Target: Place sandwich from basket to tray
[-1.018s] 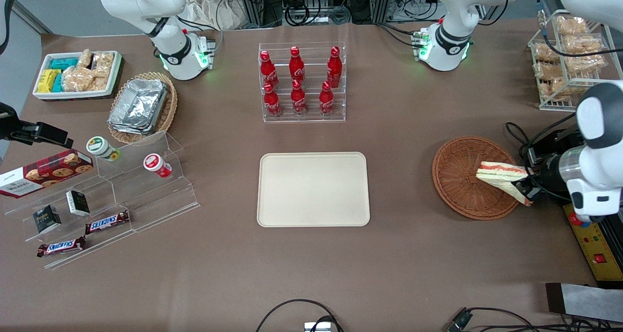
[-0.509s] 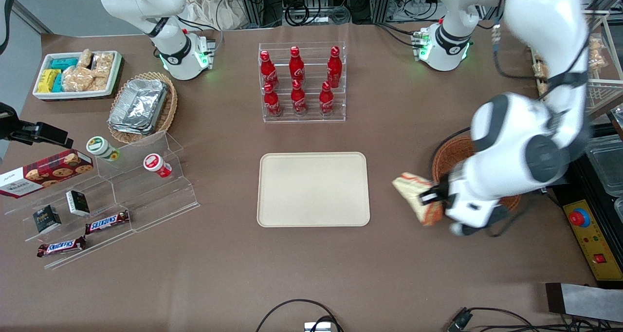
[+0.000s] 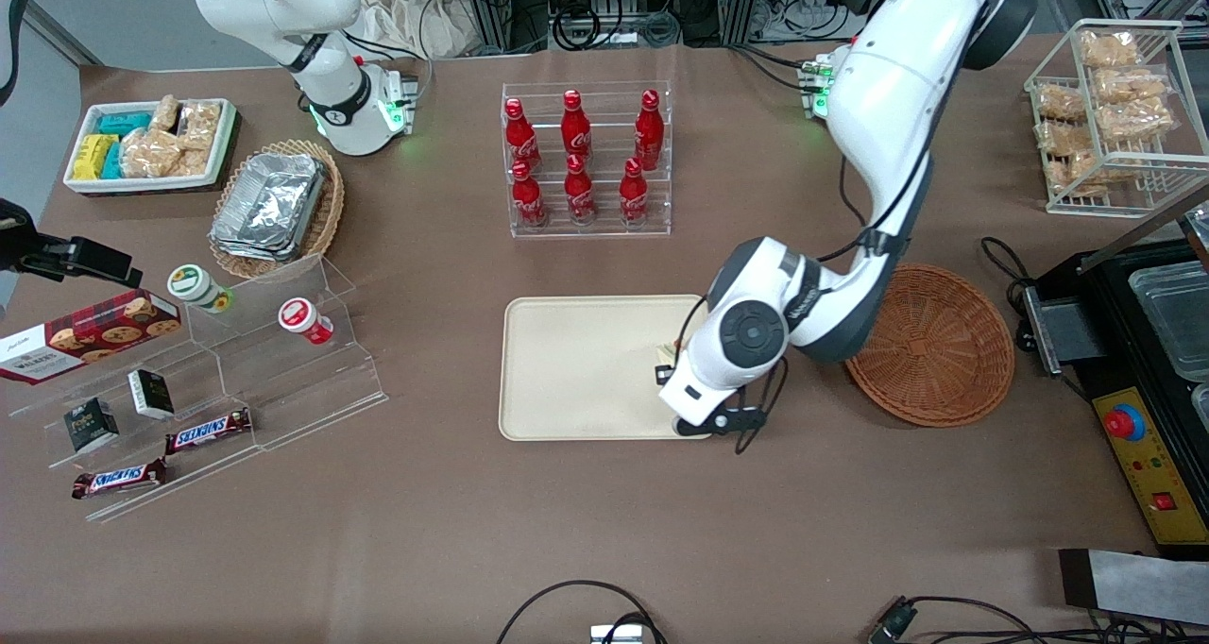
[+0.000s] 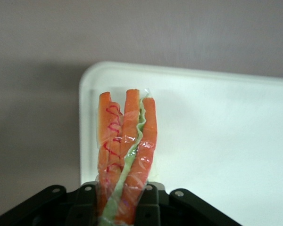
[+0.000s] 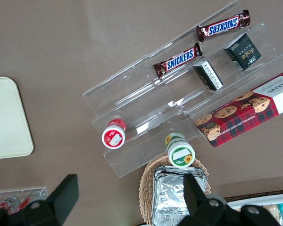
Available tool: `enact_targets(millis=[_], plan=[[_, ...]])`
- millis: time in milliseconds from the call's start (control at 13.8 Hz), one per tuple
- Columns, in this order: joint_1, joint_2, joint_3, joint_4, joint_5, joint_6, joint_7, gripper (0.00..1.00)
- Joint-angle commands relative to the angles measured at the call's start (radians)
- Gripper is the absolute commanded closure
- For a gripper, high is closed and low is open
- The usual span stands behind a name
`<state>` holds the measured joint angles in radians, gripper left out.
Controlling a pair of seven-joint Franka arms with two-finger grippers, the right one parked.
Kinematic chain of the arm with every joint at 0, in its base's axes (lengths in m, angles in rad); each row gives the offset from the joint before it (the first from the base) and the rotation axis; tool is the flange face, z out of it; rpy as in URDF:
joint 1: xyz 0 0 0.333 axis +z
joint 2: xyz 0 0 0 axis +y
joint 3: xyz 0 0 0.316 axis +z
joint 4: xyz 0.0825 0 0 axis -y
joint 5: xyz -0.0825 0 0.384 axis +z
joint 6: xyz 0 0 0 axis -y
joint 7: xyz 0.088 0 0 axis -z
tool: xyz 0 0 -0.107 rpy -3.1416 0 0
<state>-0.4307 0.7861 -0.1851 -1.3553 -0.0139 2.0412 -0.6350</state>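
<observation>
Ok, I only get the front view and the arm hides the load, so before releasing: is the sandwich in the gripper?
Observer: Yes. The wrist view shows the gripper shut on the sandwich, with the red and green filling edge pointing away from the fingers.
Operator: Is it over the tray?
Observer: Yes, the tray lies under it, though the sandwich hangs close to one rim.
Operator: Is it wrapped?
Observer: Yes, clear film covers it.

left arm bent low, gripper (image 4: 117, 200) clamped (fingers closed)
</observation>
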Motion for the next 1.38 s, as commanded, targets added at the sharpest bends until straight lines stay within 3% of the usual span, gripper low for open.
enact_targets(millis=[0, 145, 218, 291, 364, 582, 1018, 1164, 1309], plan=[[-0.040, 0.050, 0.009, 0.036, 0.054, -0.029, 0.012, 0.93], [-0.043, 0.062, 0.007, 0.036, 0.051, -0.106, 0.015, 0.83], [-0.054, 0.062, 0.006, 0.036, 0.048, -0.149, 0.014, 0.68], [-0.056, 0.062, 0.007, 0.036, 0.046, -0.168, 0.005, 0.05], [-0.057, 0.064, 0.007, 0.036, 0.057, -0.170, 0.005, 0.00], [-0.056, 0.042, 0.012, 0.044, 0.058, -0.174, 0.003, 0.00], [0.050, -0.189, 0.016, 0.036, 0.054, -0.306, 0.002, 0.00], [0.096, -0.290, 0.016, -0.034, 0.058, -0.374, -0.002, 0.01], [0.160, -0.461, 0.015, -0.234, 0.055, -0.307, 0.011, 0.01]])
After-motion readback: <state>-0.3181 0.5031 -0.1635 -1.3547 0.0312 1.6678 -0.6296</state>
